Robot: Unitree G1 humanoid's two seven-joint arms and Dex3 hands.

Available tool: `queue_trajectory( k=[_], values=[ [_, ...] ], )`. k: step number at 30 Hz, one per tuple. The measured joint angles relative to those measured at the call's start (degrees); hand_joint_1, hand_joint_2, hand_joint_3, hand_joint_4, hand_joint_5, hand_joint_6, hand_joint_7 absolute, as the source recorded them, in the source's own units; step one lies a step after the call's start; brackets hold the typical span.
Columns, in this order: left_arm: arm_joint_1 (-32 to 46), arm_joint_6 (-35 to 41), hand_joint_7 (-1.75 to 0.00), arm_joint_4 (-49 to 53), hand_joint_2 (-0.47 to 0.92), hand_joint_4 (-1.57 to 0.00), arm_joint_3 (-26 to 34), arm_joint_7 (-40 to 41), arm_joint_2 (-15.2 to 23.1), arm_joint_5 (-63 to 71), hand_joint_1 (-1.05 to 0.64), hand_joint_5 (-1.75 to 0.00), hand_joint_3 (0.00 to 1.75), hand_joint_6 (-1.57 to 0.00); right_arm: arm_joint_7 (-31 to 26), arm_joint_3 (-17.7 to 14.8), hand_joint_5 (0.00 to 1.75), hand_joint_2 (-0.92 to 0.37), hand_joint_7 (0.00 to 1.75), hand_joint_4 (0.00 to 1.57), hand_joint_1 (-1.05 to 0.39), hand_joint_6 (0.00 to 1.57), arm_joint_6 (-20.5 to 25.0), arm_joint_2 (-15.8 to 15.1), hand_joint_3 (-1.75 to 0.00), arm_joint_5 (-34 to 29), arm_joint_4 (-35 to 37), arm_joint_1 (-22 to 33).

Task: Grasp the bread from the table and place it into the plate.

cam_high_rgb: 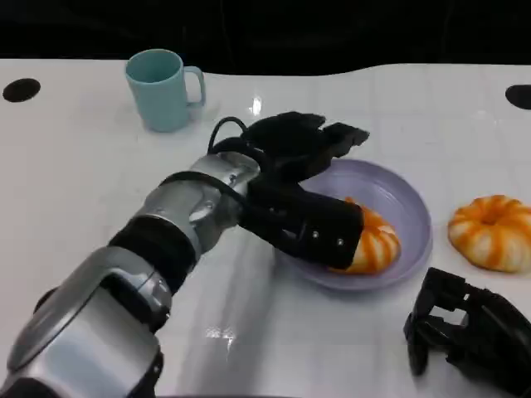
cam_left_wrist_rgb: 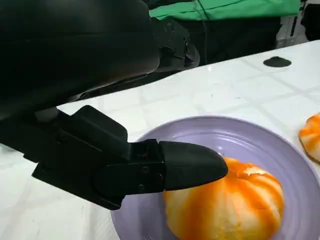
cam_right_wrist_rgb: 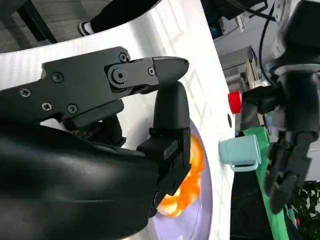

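An orange-and-white striped bread [cam_high_rgb: 377,245] [cam_left_wrist_rgb: 235,200] lies in the purple plate [cam_high_rgb: 398,195] [cam_left_wrist_rgb: 210,135], near its front rim. My left hand [cam_high_rgb: 303,182] [cam_left_wrist_rgb: 125,165] reaches over the plate from the left. Its lower finger hovers above the bread, while the other fingers spread apart above the far rim, off the bread. A second striped bread [cam_high_rgb: 492,232] [cam_left_wrist_rgb: 312,135] sits on the table right of the plate. My right hand [cam_high_rgb: 469,332] [cam_right_wrist_rgb: 125,125] rests on the table at the front right, holding nothing.
A light blue cup [cam_high_rgb: 162,89] [cam_right_wrist_rgb: 242,152] stands at the back left of the white table [cam_high_rgb: 75,182]. Dark round marks lie at the far left [cam_high_rgb: 21,89] and far right [cam_high_rgb: 520,95] corners.
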Motion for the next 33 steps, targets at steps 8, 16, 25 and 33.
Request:
queue_trajectory(
  k=[8, 16, 25, 33],
  values=[
    [8.8, -3.1, -0.17, -9.1, 0.92, -0.18, 4.9, -5.8, 4.0, -8.3, -0.94, -0.11, 0.59, -0.15, -0.6, 0.2, 1.75, -0.92, 1.65, 0.71, -0.60, 0.60, 0.2, -0.2, -0.22, -1.2, -0.5, 0.0],
    [22.9, -13.3, -0.25, -16.4, 0.92, -0.50, 18.5, -15.7, 3.2, -33.4, -0.77, -0.31, 0.46, -0.46, -0.6, -0.1, 1.75, -0.92, 1.64, 0.72, -0.60, 0.61, 1.3, -0.2, -0.20, -1.0, -0.7, -0.1],
    [33.1, -16.9, -0.47, -21.0, 0.92, -0.48, 25.7, -25.3, -0.4, -48.9, -0.71, -1.10, 0.43, -0.66, -0.6, -0.2, 1.75, -0.92, 1.62, 0.71, -0.61, 0.61, 1.6, -0.3, -0.21, -1.4, -0.7, -0.2],
    [34.2, -16.9, -0.69, -21.6, 0.92, -0.48, 27.6, -27.3, -1.0, -49.5, -0.73, -1.24, 0.44, -0.61, -0.7, -0.2, 1.75, -0.92, 1.62, 0.71, -0.61, 0.62, 1.6, -0.3, -0.21, -1.6, -0.7, -0.1]
  ],
)
